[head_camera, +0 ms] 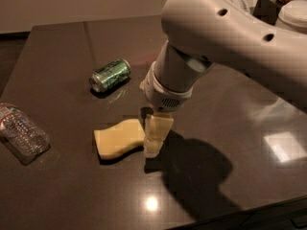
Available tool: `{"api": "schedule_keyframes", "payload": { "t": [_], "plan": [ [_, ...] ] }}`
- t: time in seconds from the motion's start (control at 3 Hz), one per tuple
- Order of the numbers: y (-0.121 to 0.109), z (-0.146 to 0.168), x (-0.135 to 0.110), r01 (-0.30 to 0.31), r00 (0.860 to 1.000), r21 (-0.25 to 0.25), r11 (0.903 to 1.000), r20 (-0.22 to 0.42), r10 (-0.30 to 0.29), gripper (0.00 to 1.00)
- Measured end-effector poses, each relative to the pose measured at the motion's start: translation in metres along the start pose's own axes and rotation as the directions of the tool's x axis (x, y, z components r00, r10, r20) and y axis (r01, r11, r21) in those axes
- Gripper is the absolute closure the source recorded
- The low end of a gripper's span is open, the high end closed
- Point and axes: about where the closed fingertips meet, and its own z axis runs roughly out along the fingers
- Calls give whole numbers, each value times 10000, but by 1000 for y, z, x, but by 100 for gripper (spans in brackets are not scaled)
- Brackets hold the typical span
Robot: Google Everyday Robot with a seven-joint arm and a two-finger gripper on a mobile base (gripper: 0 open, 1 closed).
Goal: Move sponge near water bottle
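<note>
The sponge (117, 137), a flat pale yellow block with wavy edges, lies on the dark table (57, 56) near the middle. The gripper (154, 137) hangs from the big white arm and has come down at the sponge's right end, with its pale yellow fingers touching or overlapping that edge. The water bottle (21, 132), clear and ribbed with a white-and-red label, lies on its side at the table's left edge, well left of the sponge.
A green soda can (110, 74) lies on its side behind the sponge, toward the back left. The arm's dark shadow (196, 171) falls on the table to the right of the gripper. White objects stand at the far right corner (292, 13).
</note>
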Motion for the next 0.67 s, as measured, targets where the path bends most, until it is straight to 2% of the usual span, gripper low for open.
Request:
{"api": "schedule_keyframes", "payload": {
  "t": [0.33,0.67],
  "plan": [
    [10,12,-13,242,9996,-237,9994,129,-239,0],
    [18,20,-23,440,9988,-497,9978,238,-428,12]
  ]
}}
